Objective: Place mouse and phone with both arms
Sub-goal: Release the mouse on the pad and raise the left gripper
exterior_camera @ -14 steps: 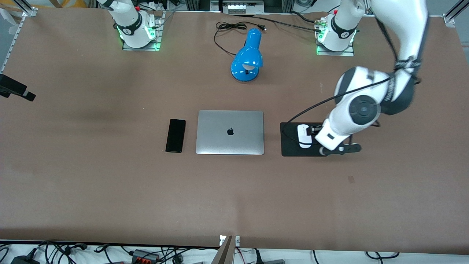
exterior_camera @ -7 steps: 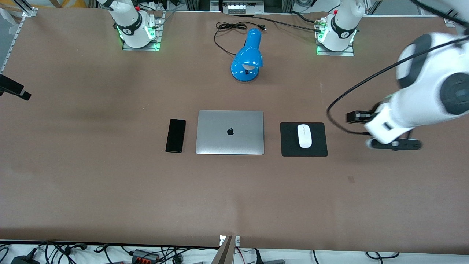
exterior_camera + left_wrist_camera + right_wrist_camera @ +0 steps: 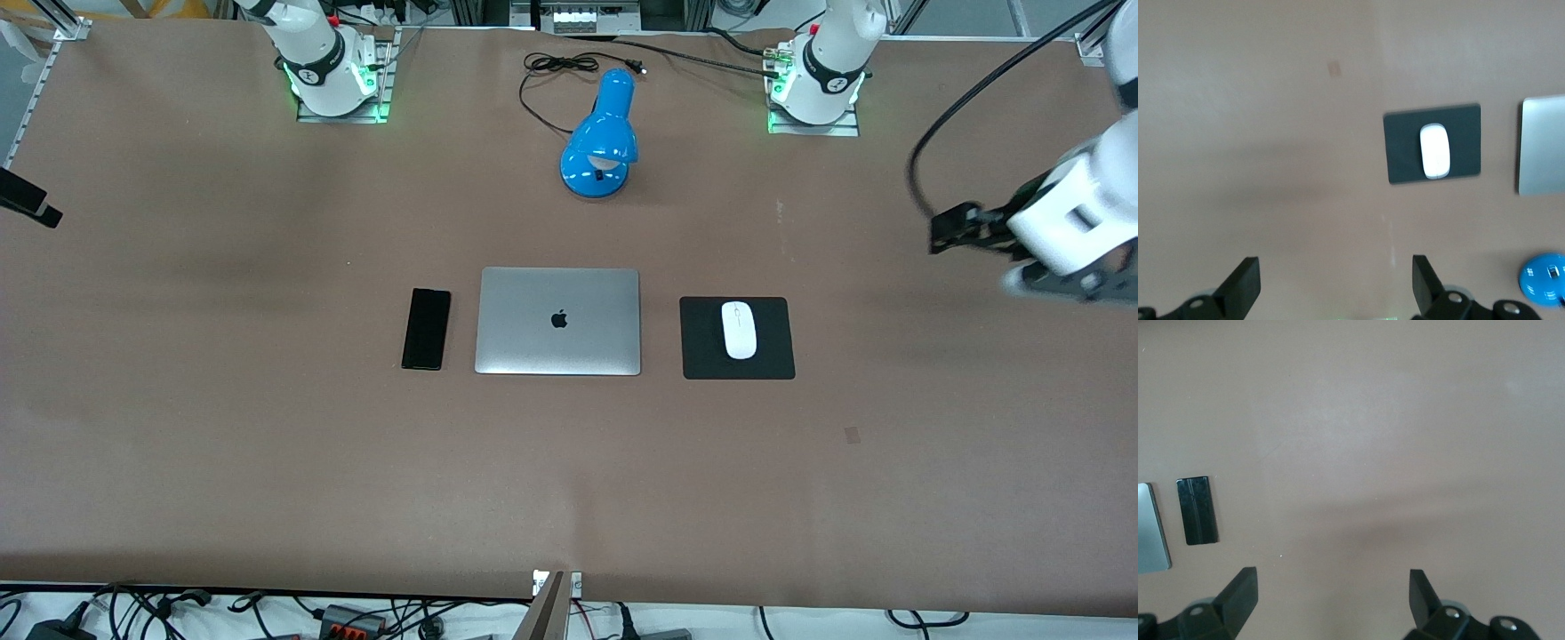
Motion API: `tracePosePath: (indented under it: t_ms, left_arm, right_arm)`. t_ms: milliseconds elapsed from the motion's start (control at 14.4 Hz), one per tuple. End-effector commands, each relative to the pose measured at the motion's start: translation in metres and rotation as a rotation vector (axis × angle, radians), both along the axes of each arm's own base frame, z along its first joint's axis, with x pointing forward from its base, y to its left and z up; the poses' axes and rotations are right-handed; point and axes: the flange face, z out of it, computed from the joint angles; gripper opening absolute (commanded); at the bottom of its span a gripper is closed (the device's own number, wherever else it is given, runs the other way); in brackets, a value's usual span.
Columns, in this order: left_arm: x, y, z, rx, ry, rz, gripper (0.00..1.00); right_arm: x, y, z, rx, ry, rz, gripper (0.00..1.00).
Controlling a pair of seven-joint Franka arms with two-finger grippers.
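Mouse (image 3: 739, 329) lies on the black pad (image 3: 772, 357) beside the closed laptop (image 3: 557, 321), toward the left arm's end of the table (image 3: 267, 462), and the phone (image 3: 426, 328) lies flat on the table just beside the laptop toward the right arm's end. Left pincer (image 3: 1336, 287) hangs wide and empty in the air over bare table, well apart from the pad. Right pincer (image 3: 1333, 597) is also wide and empty, high over bare table with the phone off to one side, and a blue lamp (image 3: 602, 133) stands farther from the front camera than the laptop.

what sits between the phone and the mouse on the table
In the front view, the closed silver laptop lies between the phone and the mouse, along with the edge of the black mouse pad that the mouse rests on.
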Motion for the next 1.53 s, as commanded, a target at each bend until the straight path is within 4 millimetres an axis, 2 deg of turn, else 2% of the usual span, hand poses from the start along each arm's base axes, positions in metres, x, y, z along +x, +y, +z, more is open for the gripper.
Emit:
tracePosePath:
  t_ms: [0,69,208,347,556,764,972,1111,1319,1458]
  left_arm:
    - [-0.034,0.009,-0.006,-0.019,-0.083,-0.001,1.0]
    - [-0.033,0.014,-0.004,-0.019,-0.089,0.005,1.0]
    - [-0.035,0.011,-0.004,-0.013,-0.072,0.002,1.0]
    - [-0.032,0.012,0.004,-0.014,-0.072,0.0,1.0]
    - [-0.032,0.019,0.005,-0.018,-0.065,0.016,1.0]
    - [-0.034,0.019,0.005,-0.019,-0.049,0.016,1.0]
    - [-0.034,0.02,0.005,-0.019,-0.049,0.016,1.0]
    - [-0.035,0.02,0.004,-0.019,-0.042,0.016,1.0]
    - [-0.036,0.016,0.004,-0.019,-0.038,0.013,1.0]
    - [-0.036,0.017,0.004,-0.019,-0.032,0.012,1.0]
  right_arm:
    - [-0.009,0.011,0.0,-0.032,-0.007,0.005,1.0]
    - [-0.013,0.012,0.0,-0.039,-0.015,0.006,1.0]
    - [-0.017,0.015,-0.003,-0.038,-0.017,0.011,1.0]
    - [-0.012,0.03,0.001,-0.06,-0.027,0.041,1.0]
    - [0.0,0.031,0.007,-0.074,-0.061,0.044,1.0]
    - [0.01,0.037,-0.002,-0.06,-0.058,0.065,1.0]
    - [0.011,0.039,-0.006,-0.044,-0.044,0.066,1.0]
    - [0.014,0.031,-0.01,-0.005,-0.045,0.047,1.0]
    - [0.005,0.014,-0.012,-0.005,0.007,0.024,1.0]
    - [0.006,0.009,-0.013,-0.006,0.004,0.017,1.0]
